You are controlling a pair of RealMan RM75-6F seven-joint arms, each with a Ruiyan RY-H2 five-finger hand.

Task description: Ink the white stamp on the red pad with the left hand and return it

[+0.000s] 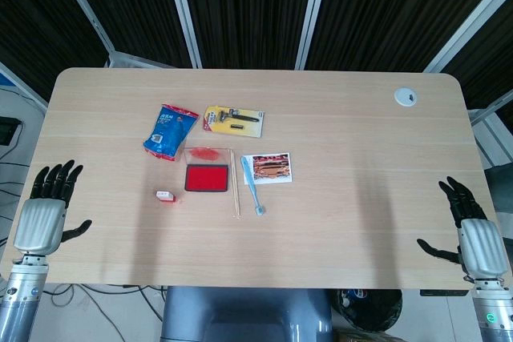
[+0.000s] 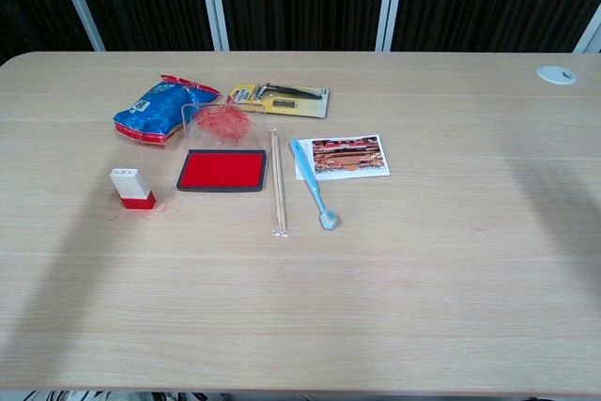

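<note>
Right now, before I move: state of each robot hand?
Left robot hand: open, holding nothing, fingers spread at the table edge.
Right robot hand: open, holding nothing.

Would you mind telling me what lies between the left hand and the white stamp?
Only bare table lies between the left hand and the white stamp; the head view shows it.

White stamp (image 2: 132,188) — red base — beside red pad (image 2: 223,170)

Matt pale wood-grain tabletop (image 2: 451,269); glossy crinkled blue plastic snack bag (image 2: 160,108), upper left; smooth white-and-red plastic stamp (image 2: 132,188); clear glossy plastic pad lid (image 2: 223,124).
</note>
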